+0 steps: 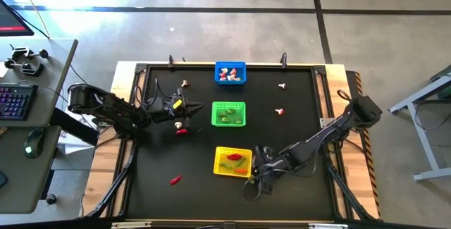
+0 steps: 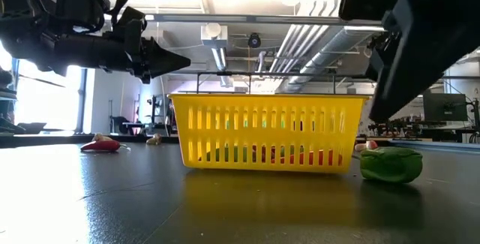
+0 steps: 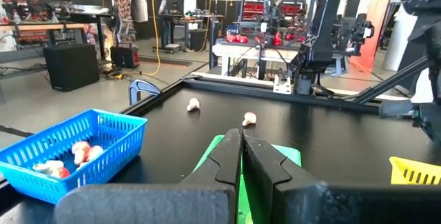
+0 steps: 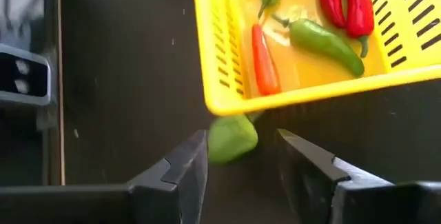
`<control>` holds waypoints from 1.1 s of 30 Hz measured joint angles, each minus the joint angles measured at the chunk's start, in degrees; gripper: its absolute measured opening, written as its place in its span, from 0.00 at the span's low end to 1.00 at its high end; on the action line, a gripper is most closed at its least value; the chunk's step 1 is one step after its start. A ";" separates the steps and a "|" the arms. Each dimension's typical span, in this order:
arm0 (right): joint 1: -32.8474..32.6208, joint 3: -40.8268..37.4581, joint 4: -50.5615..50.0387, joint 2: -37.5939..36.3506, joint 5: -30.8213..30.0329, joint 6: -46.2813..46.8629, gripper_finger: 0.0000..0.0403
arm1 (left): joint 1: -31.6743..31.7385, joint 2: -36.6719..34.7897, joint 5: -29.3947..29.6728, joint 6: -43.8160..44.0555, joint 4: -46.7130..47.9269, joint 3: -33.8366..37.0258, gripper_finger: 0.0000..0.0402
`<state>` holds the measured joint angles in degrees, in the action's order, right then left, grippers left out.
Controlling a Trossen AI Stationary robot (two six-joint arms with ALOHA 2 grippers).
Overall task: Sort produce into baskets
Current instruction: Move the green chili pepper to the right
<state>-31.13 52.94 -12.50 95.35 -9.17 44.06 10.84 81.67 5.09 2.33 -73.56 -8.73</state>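
My right gripper (image 4: 241, 155) is open and low over the table at the yellow basket's (image 1: 233, 161) near right corner. Its two fingers stand on either side of a small green pepper-like piece (image 4: 233, 140), which lies on the table against the basket's wall and also shows in the low view (image 2: 390, 164). The yellow basket (image 4: 303, 38) holds red and green chillies. My left gripper (image 1: 192, 106) is shut and empty, above the table just left of the green basket (image 1: 229, 113). The blue basket (image 1: 230, 72) holds white-and-red bits. My right gripper has one fingertip (image 4: 196, 155) right beside the green piece's side (image 4: 215, 145); whether it touches, I cannot tell. The other fingertip stands clear of the piece. The fingers point down at the table. The piece lies on the table.
Loose pieces lie on the black mat: a red chilli (image 1: 181, 130) near my left gripper, another (image 1: 175, 180) near the front left, and mushroom bits at the far left (image 1: 185, 83) and on the right (image 1: 282, 86), (image 1: 280, 112). A desk with a keyboard stands left of the table.
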 joint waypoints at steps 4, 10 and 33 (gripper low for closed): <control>-0.02 -3.17 5.78 0.00 -1.00 3.55 0.39 | -0.01 0.00 0.01 0.02 0.04 0.00 0.00; 0.28 -5.09 9.32 0.71 -1.22 5.90 0.46 | 0.01 0.00 0.03 0.02 0.04 0.00 0.00; 0.41 -4.32 8.68 5.45 2.64 8.19 0.55 | -0.01 0.00 0.06 -0.24 0.07 0.00 0.00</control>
<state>-30.72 48.62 -3.82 100.80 -6.52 52.24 10.83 81.67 5.15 2.09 -73.49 -8.73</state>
